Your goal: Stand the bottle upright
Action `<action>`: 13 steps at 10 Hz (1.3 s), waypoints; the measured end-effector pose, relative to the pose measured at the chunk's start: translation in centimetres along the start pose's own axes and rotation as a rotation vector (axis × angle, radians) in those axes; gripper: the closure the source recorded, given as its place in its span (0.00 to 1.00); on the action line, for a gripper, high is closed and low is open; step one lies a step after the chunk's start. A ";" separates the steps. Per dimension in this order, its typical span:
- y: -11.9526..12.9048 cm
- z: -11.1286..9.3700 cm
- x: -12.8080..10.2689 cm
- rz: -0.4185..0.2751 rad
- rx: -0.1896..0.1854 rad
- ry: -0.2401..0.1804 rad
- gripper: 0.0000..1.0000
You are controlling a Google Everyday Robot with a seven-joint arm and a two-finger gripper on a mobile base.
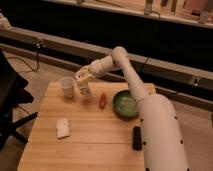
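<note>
Bottle (84, 90) stands roughly upright near the back of the wooden table (90, 145), just right of the white cup (66, 86). Gripper (82, 78) sits right on its top; can't tell if clamped or loose. Orange-red item (102, 100) lies right of the bottle, green bowl (125, 104) beyond. White block (62, 128) near front left, dark object (136, 138) at right edge.
</note>
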 end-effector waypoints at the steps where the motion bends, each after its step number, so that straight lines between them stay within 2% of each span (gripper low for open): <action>1: 0.2 -0.2 0.4 0.020 0.007 0.010 0.64; 4: 0.7 -0.5 1.8 0.087 0.025 0.015 0.30; 5: 0.9 -0.6 2.1 0.104 0.033 0.008 0.23; 6: 1.0 -0.8 2.2 0.112 0.039 -0.001 0.22; 7: 1.0 -1.1 2.3 0.117 0.042 -0.006 0.25; 9: 0.3 -0.8 1.0 0.061 0.024 0.007 0.46; 10: 0.3 -1.0 1.2 0.065 0.024 0.009 0.55; 11: 0.6 -1.1 1.9 0.087 0.024 0.009 0.60; 13: 0.6 -0.9 2.1 0.107 0.025 0.004 0.60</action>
